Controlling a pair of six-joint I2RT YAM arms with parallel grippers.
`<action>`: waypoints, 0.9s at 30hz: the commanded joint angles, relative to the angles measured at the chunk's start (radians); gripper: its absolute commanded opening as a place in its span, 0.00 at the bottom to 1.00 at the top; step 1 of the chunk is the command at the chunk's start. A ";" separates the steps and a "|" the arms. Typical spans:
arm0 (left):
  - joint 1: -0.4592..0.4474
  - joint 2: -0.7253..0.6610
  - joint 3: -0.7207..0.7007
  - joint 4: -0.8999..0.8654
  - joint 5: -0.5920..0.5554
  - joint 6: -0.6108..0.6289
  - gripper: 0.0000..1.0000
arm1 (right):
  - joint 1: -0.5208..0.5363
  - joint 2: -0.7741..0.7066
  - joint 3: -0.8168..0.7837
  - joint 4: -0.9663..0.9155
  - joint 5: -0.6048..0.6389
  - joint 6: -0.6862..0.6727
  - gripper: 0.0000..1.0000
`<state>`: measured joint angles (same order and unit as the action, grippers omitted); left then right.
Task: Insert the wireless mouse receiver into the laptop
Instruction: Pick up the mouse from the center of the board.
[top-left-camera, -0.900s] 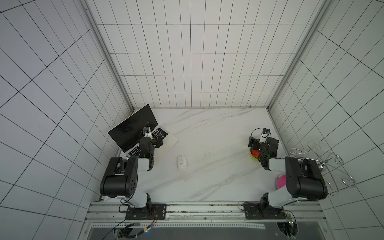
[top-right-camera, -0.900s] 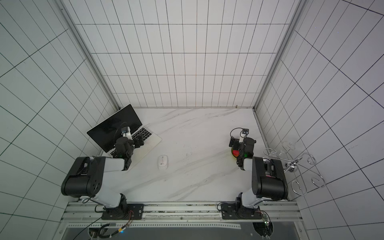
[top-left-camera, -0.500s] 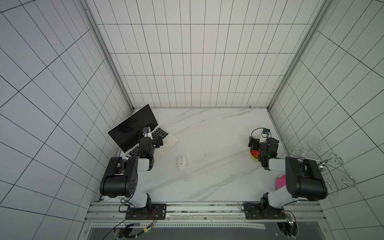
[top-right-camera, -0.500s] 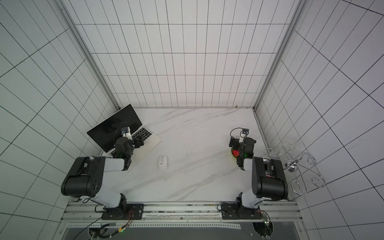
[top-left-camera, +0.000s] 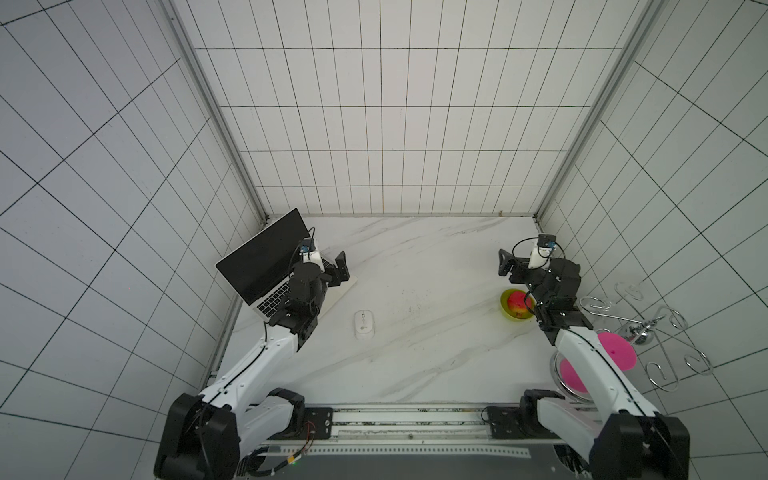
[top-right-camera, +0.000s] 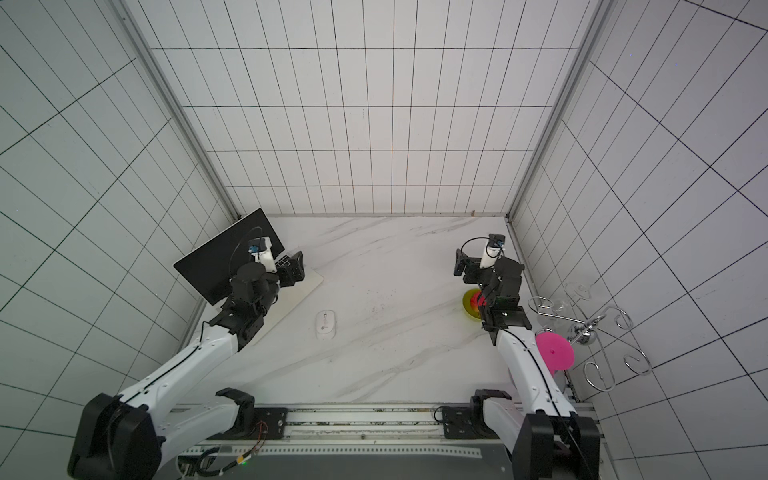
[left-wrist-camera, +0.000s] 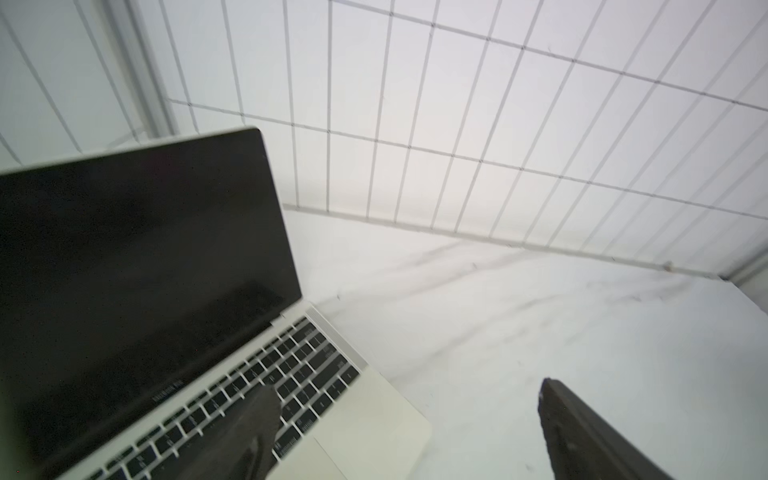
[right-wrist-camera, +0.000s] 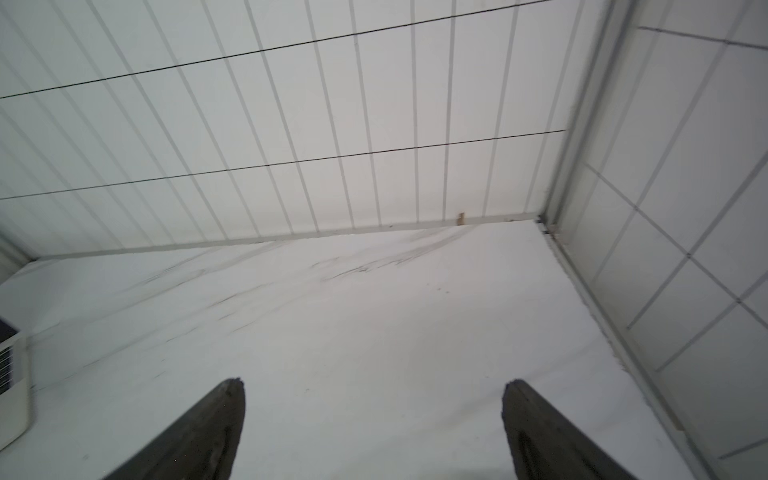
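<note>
One laptop (top-left-camera: 262, 259), one white mouse (top-left-camera: 364, 325) and one green bowl (top-left-camera: 504, 306) are counted on the surface (top-left-camera: 415, 270). The left jaws and the right jaws are spread wide, with nothing held. The laptop's keyboard is seen under one left finger (left-wrist-camera: 249, 432); the mouse lies between both pairs. The wireless mouse receiver cannot be made out.

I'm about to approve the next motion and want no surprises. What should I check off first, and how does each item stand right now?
1. Left gripper open and empty: ok.
2. Right gripper open and empty: ok.
3. Laptop lid open, base flat: ok.
4. Wireless mouse receiver located: cannot tell; no view shows it.
5. Free port on the Laptop in sight: cannot tell; its edges are too small or blurred.
6. White mouse apart from both grippers: ok.
</note>
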<state>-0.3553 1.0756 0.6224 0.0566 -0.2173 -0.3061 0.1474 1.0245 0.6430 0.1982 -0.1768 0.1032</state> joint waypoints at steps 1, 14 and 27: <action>-0.092 0.026 -0.012 -0.325 0.046 -0.130 0.98 | 0.188 0.009 -0.001 -0.233 -0.053 0.019 0.99; -0.237 0.320 0.088 -0.496 0.146 -0.275 0.98 | 0.852 0.107 -0.185 -0.008 0.058 0.108 0.99; -0.292 0.502 0.207 -0.560 0.025 -0.236 0.76 | 0.962 0.242 -0.180 0.070 0.129 0.122 0.99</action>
<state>-0.6319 1.5417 0.7925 -0.4728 -0.1425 -0.5556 1.0973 1.2606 0.4625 0.2283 -0.0822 0.2153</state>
